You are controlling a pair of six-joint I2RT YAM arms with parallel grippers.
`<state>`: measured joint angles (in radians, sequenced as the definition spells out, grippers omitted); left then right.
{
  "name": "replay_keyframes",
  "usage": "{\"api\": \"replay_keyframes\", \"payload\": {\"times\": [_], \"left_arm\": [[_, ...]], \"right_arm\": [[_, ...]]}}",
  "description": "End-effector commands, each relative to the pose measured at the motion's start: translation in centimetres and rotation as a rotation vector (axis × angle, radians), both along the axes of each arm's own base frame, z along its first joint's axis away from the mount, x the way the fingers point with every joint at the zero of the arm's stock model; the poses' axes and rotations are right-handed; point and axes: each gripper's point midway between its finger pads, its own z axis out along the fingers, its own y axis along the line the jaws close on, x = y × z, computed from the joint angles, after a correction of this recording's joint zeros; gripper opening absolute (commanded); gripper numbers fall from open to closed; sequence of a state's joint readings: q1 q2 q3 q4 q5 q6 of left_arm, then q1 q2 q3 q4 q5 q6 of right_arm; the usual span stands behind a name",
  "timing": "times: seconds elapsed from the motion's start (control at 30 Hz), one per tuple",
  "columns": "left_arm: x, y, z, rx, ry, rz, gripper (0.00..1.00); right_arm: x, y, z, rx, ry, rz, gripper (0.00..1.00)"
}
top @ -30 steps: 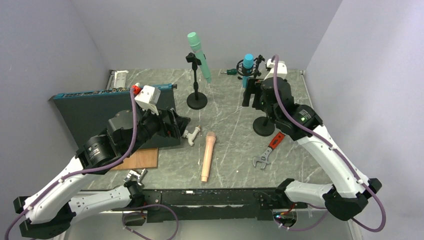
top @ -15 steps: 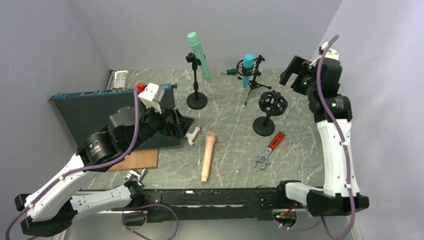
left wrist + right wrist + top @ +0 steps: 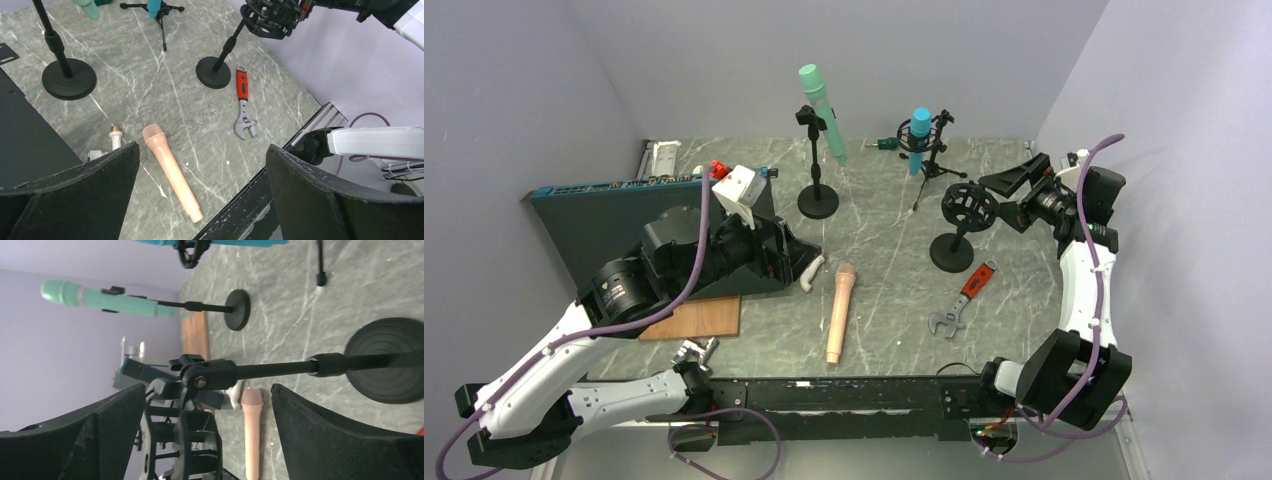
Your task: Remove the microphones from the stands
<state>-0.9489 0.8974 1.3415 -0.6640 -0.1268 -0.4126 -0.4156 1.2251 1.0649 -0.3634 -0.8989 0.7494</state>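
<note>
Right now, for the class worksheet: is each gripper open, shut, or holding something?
Left gripper: open, holding nothing.
Right gripper: open, holding nothing.

Top camera over table (image 3: 894, 270), both wrist views share pink microphone (image 3: 171, 171) and shock-mount stand (image 3: 275, 368), right view rolled sideways, close

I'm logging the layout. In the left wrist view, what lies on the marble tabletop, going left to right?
Round black stand base → small white fitting with brass tip → peach microphone lying flat → red-handled adjustable wrench. The other black stand is just left of the wrench.
</note>
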Motion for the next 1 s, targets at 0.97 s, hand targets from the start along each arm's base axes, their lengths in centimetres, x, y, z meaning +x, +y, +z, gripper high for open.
{"api": "replay_keyframes", "payload": {"times": [0.97], "left_arm": [[-0.8, -0.7, 0.9, -0.047, -0.023, -0.057, 0.99]], "right_arm": [[0.6, 0.4, -4.6, 0.053, 0.04, 0.098, 0.63]]}}
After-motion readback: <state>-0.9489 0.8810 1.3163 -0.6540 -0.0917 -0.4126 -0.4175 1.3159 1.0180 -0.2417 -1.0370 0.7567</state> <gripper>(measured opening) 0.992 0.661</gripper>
